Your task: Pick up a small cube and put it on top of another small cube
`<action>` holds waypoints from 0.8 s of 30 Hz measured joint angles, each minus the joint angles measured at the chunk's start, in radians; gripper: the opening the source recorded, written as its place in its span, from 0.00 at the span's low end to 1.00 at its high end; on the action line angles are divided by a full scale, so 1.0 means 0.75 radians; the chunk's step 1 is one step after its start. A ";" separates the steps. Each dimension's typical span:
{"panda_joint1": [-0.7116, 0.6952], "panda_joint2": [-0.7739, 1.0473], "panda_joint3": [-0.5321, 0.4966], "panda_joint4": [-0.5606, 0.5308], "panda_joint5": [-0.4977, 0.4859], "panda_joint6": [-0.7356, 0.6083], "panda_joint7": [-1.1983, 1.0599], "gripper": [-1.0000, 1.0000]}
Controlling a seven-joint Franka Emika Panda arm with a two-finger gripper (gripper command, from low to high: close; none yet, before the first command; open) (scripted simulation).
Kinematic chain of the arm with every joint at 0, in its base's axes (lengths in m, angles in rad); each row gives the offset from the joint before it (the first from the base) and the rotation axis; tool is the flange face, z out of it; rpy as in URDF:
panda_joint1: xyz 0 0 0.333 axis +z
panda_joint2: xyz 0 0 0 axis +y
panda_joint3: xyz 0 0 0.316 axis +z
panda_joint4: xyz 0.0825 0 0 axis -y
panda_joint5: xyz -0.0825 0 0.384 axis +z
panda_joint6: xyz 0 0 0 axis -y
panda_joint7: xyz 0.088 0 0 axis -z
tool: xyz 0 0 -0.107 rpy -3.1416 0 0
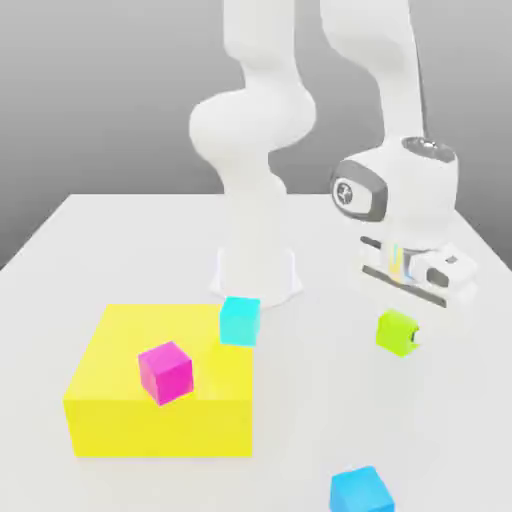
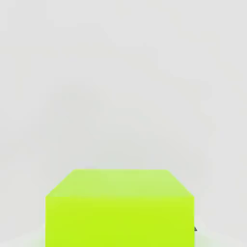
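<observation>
The small cube [image 1: 395, 330], lime-green, sits at the exterior view's right, directly under the white hand. My gripper [image 1: 401, 338] is down around it, and a dark fingertip [image 1: 414, 341] shows against its right side. The fingers are shut on this cube. In the hand view its top and front face, the small cube [image 2: 120, 207], loom very close over the pale table. The other small cube [image 1: 240, 320], light turquoise, stands to the exterior view's left by the far right corner of the yellow block, well apart from the gripper.
A big yellow block [image 1: 120, 400] lies at the front left with a magenta cube [image 1: 165, 372] on top. A deeper sky-blue cube [image 1: 360, 492] rests near the front edge. The arm's white base [image 1: 257, 270] rises behind the turquoise cube.
</observation>
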 joint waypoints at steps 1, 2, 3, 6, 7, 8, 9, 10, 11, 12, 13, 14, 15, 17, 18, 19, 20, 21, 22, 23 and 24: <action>-0.006 -0.027 0.006 -0.007 -0.010 -0.021 0.010 0.00; -0.011 -0.054 0.010 -0.015 -0.022 -0.041 0.021 0.00; -0.027 -0.076 -0.002 -0.011 -0.034 -0.069 0.016 0.00; -0.113 -0.130 -0.082 0.044 -0.071 -0.173 -0.049 0.00; -0.146 -0.146 -0.113 0.066 -0.084 -0.210 -0.075 0.00; -0.181 -0.161 -0.146 0.089 -0.098 -0.247 -0.103 0.00; -0.216 -0.177 -0.178 0.113 -0.111 -0.285 -0.131 0.00; -0.251 -0.193 -0.211 0.137 -0.125 -0.323 -0.158 0.00; -0.287 -0.208 -0.244 0.161 -0.139 -0.360 -0.186 0.00; -0.323 -0.224 -0.277 0.185 -0.153 -0.398 -0.213 0.00; -0.358 -0.239 -0.309 0.208 -0.167 -0.436 -0.241 0.00; -0.393 -0.255 -0.343 0.232 -0.182 -0.474 -0.268 0.00; -0.429 -0.270 -0.375 0.256 -0.197 -0.512 -0.295 0.00; -0.500 -0.302 -0.441 0.304 -0.226 -0.587 -0.349 0.00; -0.535 -0.318 -0.474 0.328 -0.241 -0.625 -0.376 0.00; -0.570 -0.334 -0.507 0.352 -0.256 -0.663 -0.403 0.00; -0.605 -0.350 -0.540 0.376 -0.272 -0.701 -0.430 0.00; -0.641 -0.366 -0.573 0.401 -0.287 -0.739 -0.456 0.00; -0.676 -0.383 -0.605 0.425 -0.302 -0.778 -0.483 0.00; -0.704 -0.390 -0.634 0.442 -0.312 -0.801 -0.507 0.00; -0.712 -0.372 -0.656 0.444 -0.308 -0.785 -0.527 0.00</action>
